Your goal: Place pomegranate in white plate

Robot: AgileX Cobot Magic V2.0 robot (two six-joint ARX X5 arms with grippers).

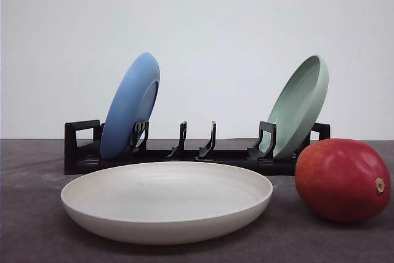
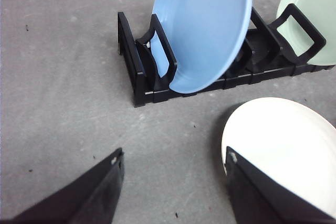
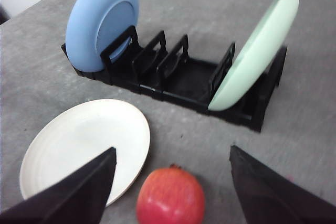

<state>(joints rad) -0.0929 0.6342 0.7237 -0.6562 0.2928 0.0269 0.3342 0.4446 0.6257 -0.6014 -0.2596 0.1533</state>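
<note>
Both grippers wide open, empty: left gripper (image 2: 173,182), right gripper (image 3: 173,182) over pomegranate (image 3: 170,196); white plate (image 1: 166,204) beside it, bare.

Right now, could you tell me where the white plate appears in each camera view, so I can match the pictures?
Front view: the white plate lies flat, low and centre, before the black rack.
Left wrist view: its rim curves in at lower right, partly behind a finger of the left tool.
Right wrist view: lower left, beside the pomegranate.
Shared landmark: the blue plate standing in the rack.
</note>
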